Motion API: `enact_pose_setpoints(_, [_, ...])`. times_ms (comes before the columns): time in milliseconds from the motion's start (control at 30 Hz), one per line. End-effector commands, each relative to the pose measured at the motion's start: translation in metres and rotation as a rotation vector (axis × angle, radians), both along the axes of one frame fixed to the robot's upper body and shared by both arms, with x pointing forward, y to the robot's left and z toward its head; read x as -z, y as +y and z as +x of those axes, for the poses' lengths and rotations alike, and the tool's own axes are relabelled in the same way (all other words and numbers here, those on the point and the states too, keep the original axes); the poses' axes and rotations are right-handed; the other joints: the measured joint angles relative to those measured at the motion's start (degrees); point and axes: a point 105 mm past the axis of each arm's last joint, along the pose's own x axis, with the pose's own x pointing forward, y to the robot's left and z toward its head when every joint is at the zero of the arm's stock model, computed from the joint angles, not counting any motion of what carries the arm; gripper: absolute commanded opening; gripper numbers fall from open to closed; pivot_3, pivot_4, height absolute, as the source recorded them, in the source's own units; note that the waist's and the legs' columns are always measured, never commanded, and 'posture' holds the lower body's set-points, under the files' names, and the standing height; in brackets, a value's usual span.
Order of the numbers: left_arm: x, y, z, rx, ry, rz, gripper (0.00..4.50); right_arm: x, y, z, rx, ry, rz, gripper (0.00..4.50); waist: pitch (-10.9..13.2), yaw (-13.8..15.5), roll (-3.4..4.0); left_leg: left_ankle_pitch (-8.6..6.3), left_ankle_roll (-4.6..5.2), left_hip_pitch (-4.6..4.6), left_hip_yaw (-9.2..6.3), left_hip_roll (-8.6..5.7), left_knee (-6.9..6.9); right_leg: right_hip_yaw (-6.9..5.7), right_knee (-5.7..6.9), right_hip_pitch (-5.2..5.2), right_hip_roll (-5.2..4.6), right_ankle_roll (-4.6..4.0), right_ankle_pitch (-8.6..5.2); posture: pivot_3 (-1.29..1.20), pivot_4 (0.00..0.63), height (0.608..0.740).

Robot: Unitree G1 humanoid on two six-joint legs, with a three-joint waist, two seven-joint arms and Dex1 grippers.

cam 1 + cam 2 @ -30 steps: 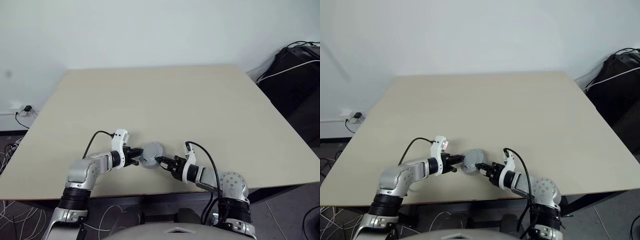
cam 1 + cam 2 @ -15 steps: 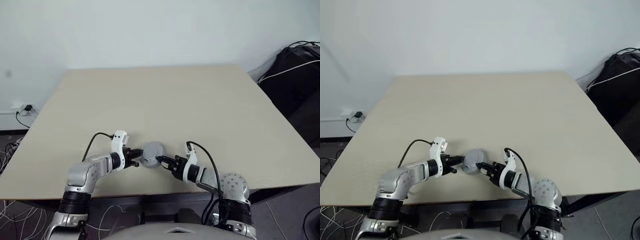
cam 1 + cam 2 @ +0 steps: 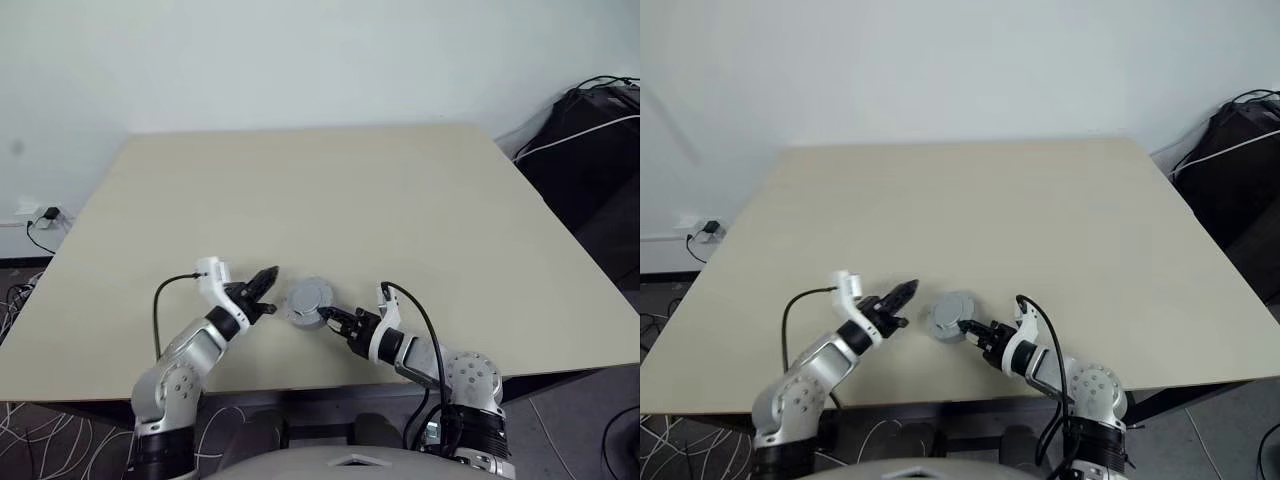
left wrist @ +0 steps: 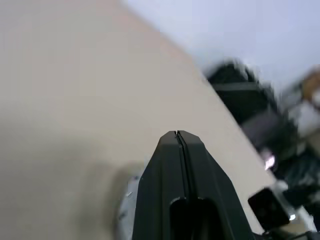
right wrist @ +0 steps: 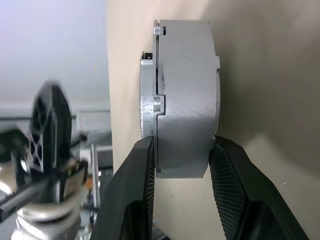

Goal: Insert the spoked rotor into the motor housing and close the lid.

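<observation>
The motor housing (image 3: 308, 301), lid (image 5: 148, 95) seated, is pinched near the table (image 3: 400, 210) edge by the right gripper (image 3: 333, 318), while the left gripper (image 3: 262, 280), fingers pressed together, is held just off its opposite side

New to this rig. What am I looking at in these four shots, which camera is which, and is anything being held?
It is a humanoid robot with two arms, each ending in a two-fingered black gripper. Two pictures come from a stereo camera on its head, looking down over a beige table. The other two come from cameras on the wrists, looking along each gripper's fingers.

Held just over the table is one round grey assembly, the motor housing with the lid seated on it. The right gripper clamps the housing across its thickness, as the right wrist view shows up close. The left gripper is shut on nothing and hangs just beside the housing without touching it. Black bags and cables lie off the table's far right.
</observation>
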Motion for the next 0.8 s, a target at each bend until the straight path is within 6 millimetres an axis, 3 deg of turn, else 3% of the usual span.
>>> enact_pose_setpoints(33, [-0.007,-0.001,-0.013,0.004,-0.001,-0.161,0.61,-0.040,0.017,0.014,0.032,-0.139,0.144,1.28,0.06,-0.07,-0.06,0.01,0.03,-0.03,0.00,0.00,0.00,0.00,0.00,-0.02,0.00,0.00,0.00,0.00,0.000,0.740])
enact_pose_setpoints(267, [0.013,-0.001,-0.035,-0.019,0.138,-0.406,2.98,-0.051,0.014,0.024,0.077,-0.179,0.173,1.28,0.18,-0.28,-0.05,-0.02,0.01,-0.02,0.01,0.00,0.13,-0.01,0.00,0.06,0.23,-0.06,-0.21,0.00,0.000,0.740])
enact_pose_setpoints(433, [0.016,0.001,-0.041,-0.054,0.178,-0.550,4.45,-0.061,0.013,0.028,0.089,-0.213,0.192,1.28,0.26,-0.39,-0.11,-0.02,0.01,-0.02,0.00,0.03,0.17,0.01,0.02,0.06,0.27,-0.04,-0.23,0.00,0.000,0.740])
enact_pose_setpoints(567, [0.019,-0.001,-0.044,-0.075,0.198,-0.624,4.50,-0.069,0.016,0.027,0.073,-0.230,0.216,1.28,0.26,-0.30,-0.12,-0.02,0.01,-0.02,0.01,0.03,0.17,0.02,0.01,0.06,0.27,-0.22,-0.13,0.00,0.000,0.740])
enact_pose_setpoints(800, [0.007,-0.014,-0.047,-0.013,0.173,-0.726,4.50,-0.072,0.036,0.005,-0.068,-0.217,0.262,1.28,0.27,-0.33,-0.12,-0.01,0.02,-0.02,0.05,0.05,0.16,0.06,0.03,0.05,0.30,-0.27,-0.14,0.00,0.000,0.740])
